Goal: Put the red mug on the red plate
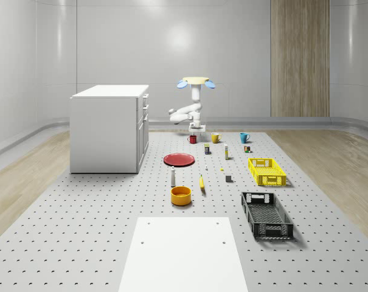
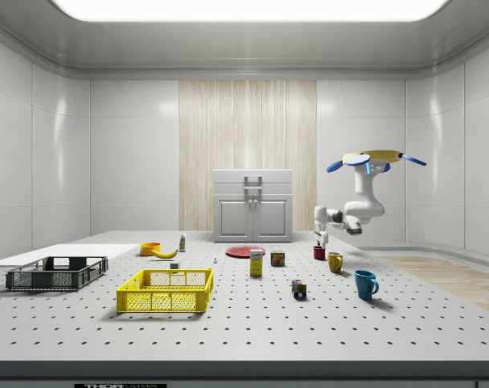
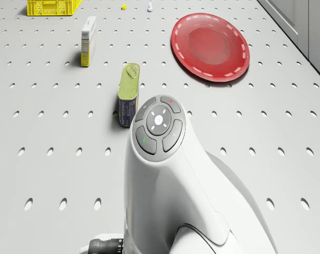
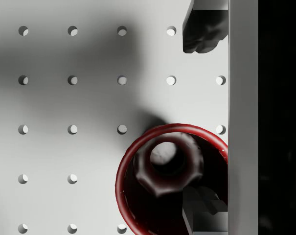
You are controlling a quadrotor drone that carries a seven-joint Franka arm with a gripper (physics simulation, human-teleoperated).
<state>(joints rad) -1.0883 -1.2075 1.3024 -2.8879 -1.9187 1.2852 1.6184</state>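
The red mug (image 1: pixel 192 139) stands upright on the perforated table, beyond the red plate (image 1: pixel 179 159) and apart from it. The drone (image 1: pixel 196 82) hovers above the mug at the table's far end, its arm bent downward. My gripper (image 1: pixel 197 128) hangs just over the mug and is open. Looking straight down in the wrist view, the red mug (image 4: pixel 157 181) lies below my gripper (image 4: pixel 201 120); one fingertip (image 4: pixel 202 203) sits over the mug's mouth and the other fingertip (image 4: pixel 201 34) is over bare table. The side view shows the gripper (image 2: pixel 320 237) a little above the mug (image 2: pixel 318 253).
A white cabinet (image 1: pixel 109 128) stands at the whole-scene view's left. A yellow mug (image 1: pixel 215 138) and a teal mug (image 1: pixel 244 137) sit beside the red mug. A can (image 3: pixel 129 95) and a small box (image 3: pixel 88 39) lie near the plate (image 3: pixel 210 46). Yellow crate (image 1: pixel 266 171), black crate (image 1: pixel 266 214) and orange bowl (image 1: pixel 180 195) are nearer.
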